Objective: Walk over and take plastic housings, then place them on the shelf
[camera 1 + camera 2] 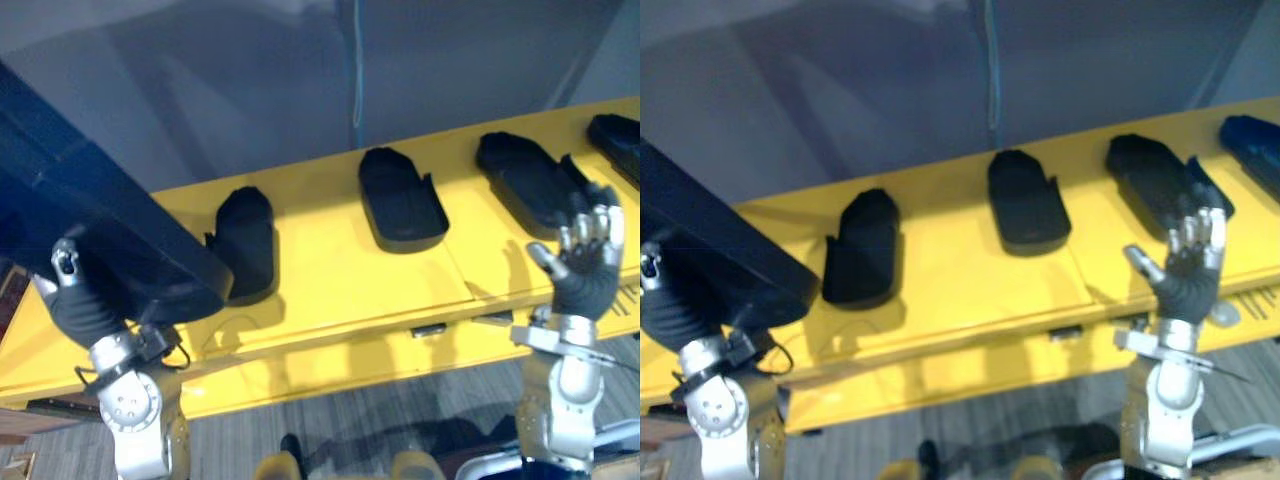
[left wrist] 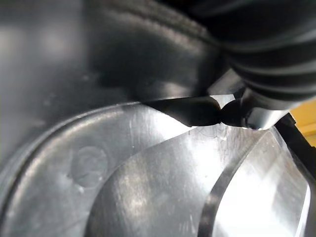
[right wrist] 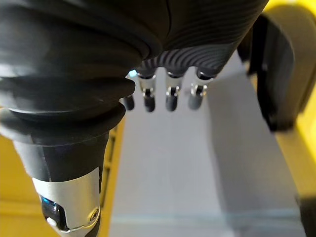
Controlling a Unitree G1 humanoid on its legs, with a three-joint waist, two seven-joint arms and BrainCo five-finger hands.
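Note:
A long yellow shelf [image 1: 330, 290] carries several black plastic housings in a row: one [image 1: 248, 245] at the left, one [image 1: 400, 200] in the middle, one [image 1: 530, 180] to the right and one [image 1: 620, 140] at the far right edge. My left hand [image 1: 75, 290] is raised at the shelf's left end, shut on a large black housing [image 1: 90, 220] held tilted above the shelf. Its thumb tip [image 2: 197, 111] presses on the housing's inner wall [image 2: 98, 163]. Just in front of the right housing, my right hand [image 1: 1188, 262] stands upright with straight fingers [image 3: 168, 94] and holds nothing.
A grey wall [image 1: 300, 80] rises right behind the shelf. Grey floor [image 1: 380, 420] shows below the shelf's front edge. Free yellow surface [image 1: 320, 250] lies between the left and middle housings.

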